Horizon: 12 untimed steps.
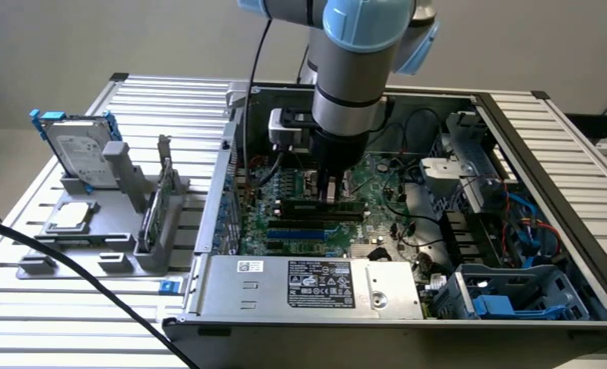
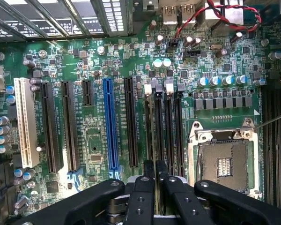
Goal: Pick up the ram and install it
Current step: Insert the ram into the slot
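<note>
The ram is a long dark stick lying along a black memory slot on the green motherboard, inside the open computer case. My gripper stands straight down on it from above. In the wrist view the black fingers are closed tight together over the ram's thin top edge, which runs in line with the slots beside the empty processor socket. My gripper is shut on the ram.
A grey fixture at the exterior view's left holds a silver hard drive with a blue frame and a small square processor chip. The power supply sits at the case's front. Blue drive bays and cables crowd the exterior view's right.
</note>
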### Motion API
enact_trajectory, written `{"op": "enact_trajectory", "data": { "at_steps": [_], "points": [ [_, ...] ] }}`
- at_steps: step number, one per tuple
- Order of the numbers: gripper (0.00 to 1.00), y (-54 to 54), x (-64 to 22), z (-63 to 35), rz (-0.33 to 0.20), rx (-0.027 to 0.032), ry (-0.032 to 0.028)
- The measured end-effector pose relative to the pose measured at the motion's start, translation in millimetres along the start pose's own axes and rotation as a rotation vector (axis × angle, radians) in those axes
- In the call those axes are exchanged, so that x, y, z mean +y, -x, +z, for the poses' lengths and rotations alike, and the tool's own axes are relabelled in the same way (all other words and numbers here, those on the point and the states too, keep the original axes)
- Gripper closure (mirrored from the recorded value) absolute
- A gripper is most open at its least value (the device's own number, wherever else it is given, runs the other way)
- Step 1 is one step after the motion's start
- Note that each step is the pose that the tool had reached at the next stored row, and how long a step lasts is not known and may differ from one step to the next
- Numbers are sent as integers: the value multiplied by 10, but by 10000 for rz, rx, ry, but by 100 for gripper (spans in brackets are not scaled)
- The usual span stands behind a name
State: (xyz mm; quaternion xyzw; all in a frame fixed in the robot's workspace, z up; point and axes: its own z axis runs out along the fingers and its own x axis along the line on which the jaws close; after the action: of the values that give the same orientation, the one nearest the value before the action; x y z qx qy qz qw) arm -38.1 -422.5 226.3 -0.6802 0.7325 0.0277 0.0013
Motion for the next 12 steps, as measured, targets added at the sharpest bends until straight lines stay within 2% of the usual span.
{"op": "enact_trajectory", "data": {
  "at_steps": [12],
  "points": [
    [85,-3,-5,28,-8,1,0]
  ]
}}
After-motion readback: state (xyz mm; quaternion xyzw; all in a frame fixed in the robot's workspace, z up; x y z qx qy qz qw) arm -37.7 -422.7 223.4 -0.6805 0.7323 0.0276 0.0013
